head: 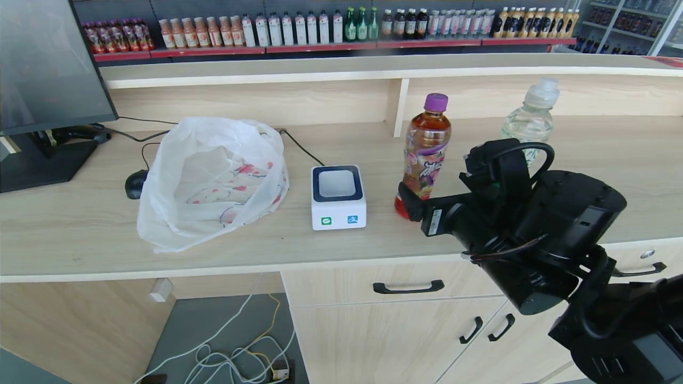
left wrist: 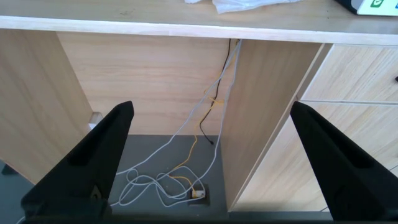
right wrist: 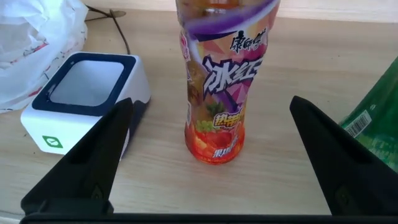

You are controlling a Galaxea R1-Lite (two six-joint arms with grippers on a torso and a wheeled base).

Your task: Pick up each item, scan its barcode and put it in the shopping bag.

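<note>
Pickup looked to be the step in hand: the right gripper, fingers released and empty, sat close to the tea bottle, which stood on the surface at the scanner's three o'clock. The next move called for closing squarely around it. The left gripper was also released.

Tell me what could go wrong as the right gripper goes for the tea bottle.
1. The open right gripper lines up low on the tall, upright tea bottle; a grip that low may let it tilt or tip.
2. The scanner stands close beside the bottle, so the gripper could bump it.
3. The shopping bag is limp plastic; its mouth may fold when the bottle goes in.
</note>
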